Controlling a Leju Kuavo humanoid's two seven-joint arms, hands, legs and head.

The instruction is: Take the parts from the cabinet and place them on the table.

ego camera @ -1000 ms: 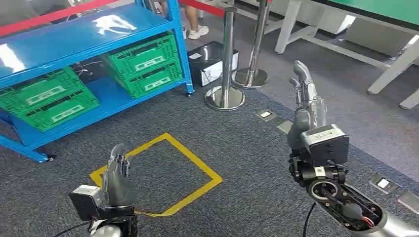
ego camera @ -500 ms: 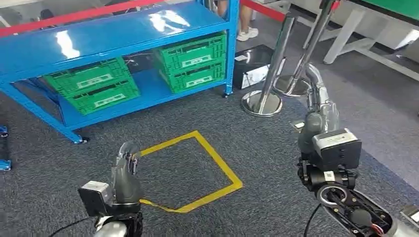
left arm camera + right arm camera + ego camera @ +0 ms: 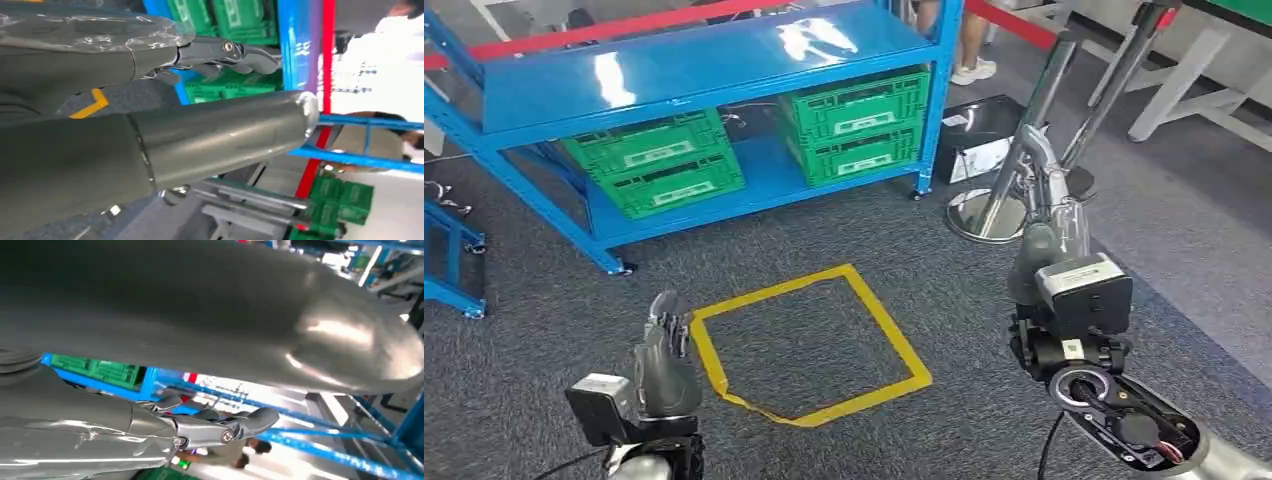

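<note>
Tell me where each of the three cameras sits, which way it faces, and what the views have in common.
Head view: high on the robot, looking forward and down at the blue cabinet, its green crates and the yellow floor square; both arms rise from below, left robot hand and right robot hand.
Left wrist view: behind the left robot hand, facing the cabinet and crates.
Right wrist view: behind the right robot hand, facing blue shelving and a green crate.
Shared: blue frame and green crates appear in all three.
</note>
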